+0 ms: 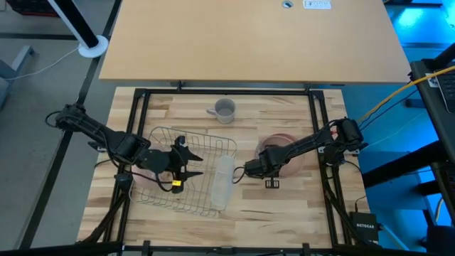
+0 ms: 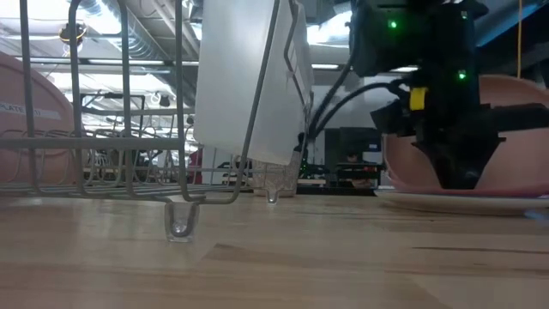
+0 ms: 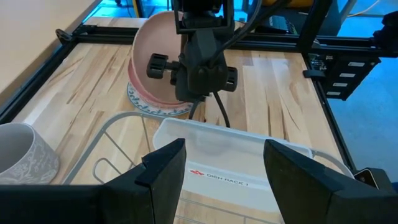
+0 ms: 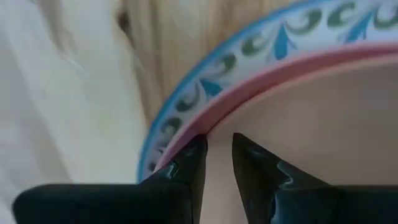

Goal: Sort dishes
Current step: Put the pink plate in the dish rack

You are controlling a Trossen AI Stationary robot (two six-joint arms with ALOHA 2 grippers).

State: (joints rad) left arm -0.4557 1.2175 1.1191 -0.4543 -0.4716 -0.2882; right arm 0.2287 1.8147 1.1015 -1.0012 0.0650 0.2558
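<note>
One salmon-pink plate (image 1: pixel 283 151) is tilted up on the green-blue patterned plate (image 3: pixel 155 110), which lies flat on the table right of centre. My right gripper (image 1: pixel 257 165) is shut on the pink plate's rim. A second pink plate (image 1: pixel 144 176) stands in the left end of the wire rack (image 1: pixel 186 171). It also shows in the low view (image 2: pixel 26 120). My left gripper (image 3: pixel 224 168) is open and empty over the rack, pointing toward the right arm. My right gripper pinches the pink plate's rim (image 4: pixel 210 127) between its two fingers, on the side toward the rack. The fingers come from above, slanting down. The plate is tilted steeply (image 2: pixel 515 129), and its lower edge rests on the patterned plate (image 2: pixel 463 202).
A white plastic tray (image 1: pixel 224 181) hangs on the rack's right end, between the two grippers. A grey mug (image 1: pixel 225 109) stands near the far edge. A black frame (image 1: pixel 317 121) borders the wooden table.
</note>
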